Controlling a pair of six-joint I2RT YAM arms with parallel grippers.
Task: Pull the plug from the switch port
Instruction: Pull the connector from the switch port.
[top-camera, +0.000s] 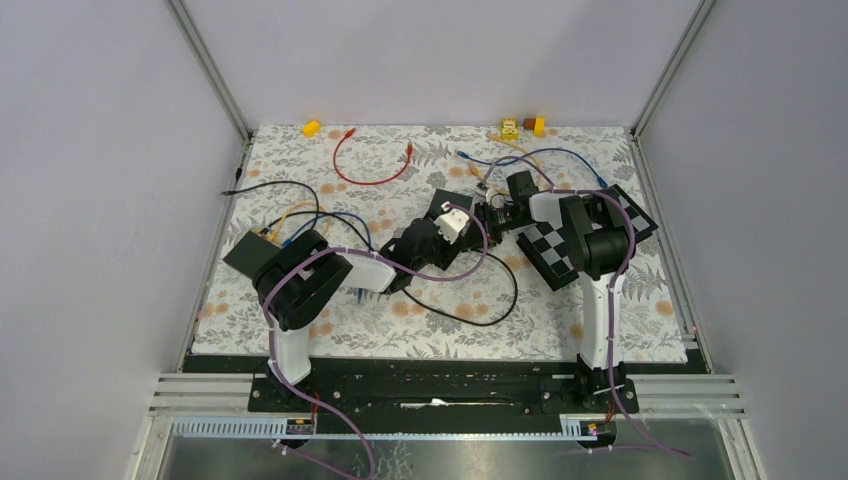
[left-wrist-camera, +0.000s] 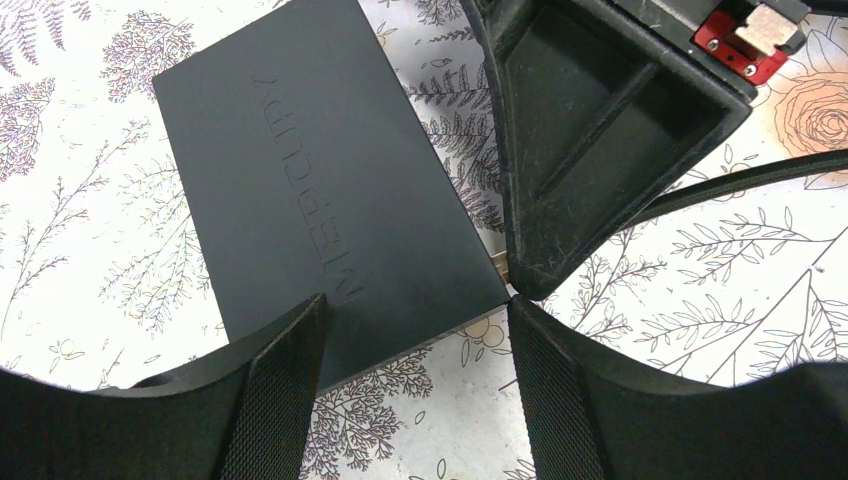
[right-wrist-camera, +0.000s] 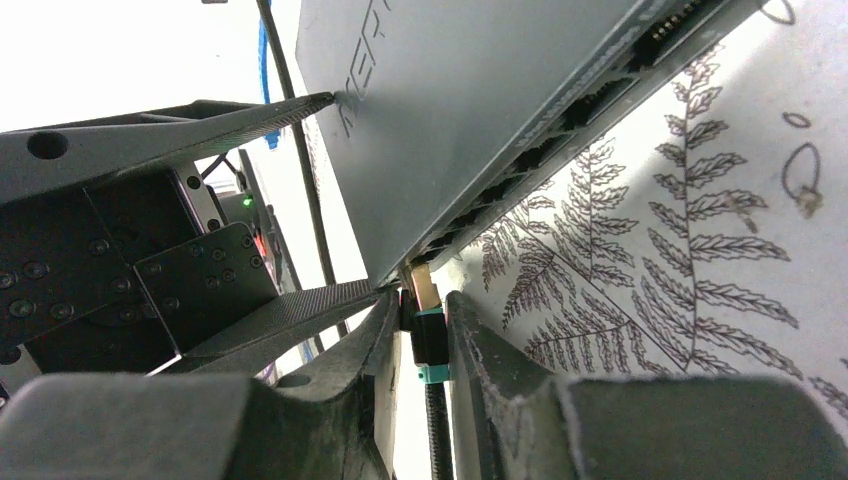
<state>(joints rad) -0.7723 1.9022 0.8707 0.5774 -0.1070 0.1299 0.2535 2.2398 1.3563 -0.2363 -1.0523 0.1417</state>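
My arms hide most of the switch (left-wrist-camera: 320, 200) from overhead. The left tool (left-wrist-camera: 416, 303) clamps its corner on the worktop (right-wrist-camera: 700, 250). The right tool (right-wrist-camera: 425, 303) pinches the plug (right-wrist-camera: 428, 345) at the port edge, and I can't tell whether it is seated.

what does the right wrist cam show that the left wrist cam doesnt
Only the right wrist: the port row along the edge of the switch, and the teal-booted plug pinched in the right gripper at that switch's corner. Only the left wrist: the lettered top face almost whole, and the right gripper's housing from outside. Both: the switch, the left gripper clamped on its corner, the fern-print mat.
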